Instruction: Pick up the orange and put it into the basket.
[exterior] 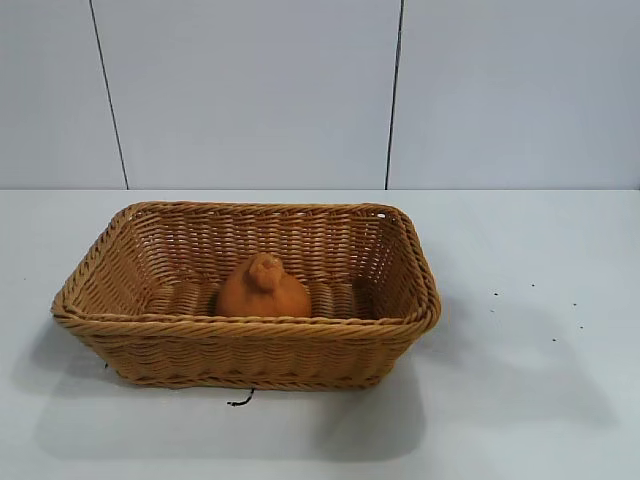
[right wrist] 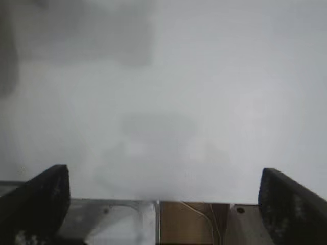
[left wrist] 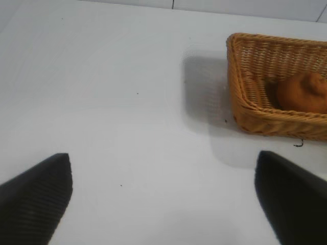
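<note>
Exterior view: neither arm shows, just the white tabletop (exterior: 540,400) with the basket (exterior: 245,350) sitting left of centre. The orange (exterior: 262,290) lies inside the basket on its woven floor, about mid-length, close behind the near wall, knobby peak up. A small dark thread (exterior: 241,400) lies on the tabletop just in front of the basket's near wall. A few dark specks (exterior: 530,300) dot the tabletop to the right of the basket.

Left wrist view: left pincer (left wrist: 163,199) hangs over bare tabletop (left wrist: 127,102), both fingers (left wrist: 36,194) spread wide apart, nothing between them, touching nothing. The basket (left wrist: 265,117) is well away from this pincer, with the orange (left wrist: 302,92) visible inside it.

Right wrist view: right pincer (right wrist: 163,199) is also spread wide, dark fingers (right wrist: 294,204) at either side of the frame, empty, gripping nothing. It sits above plain tabletop (right wrist: 168,102) near its edge, with a metal part (right wrist: 117,222) and a brownish panel (right wrist: 184,222) beyond that edge. Basket and orange do not show in this view
</note>
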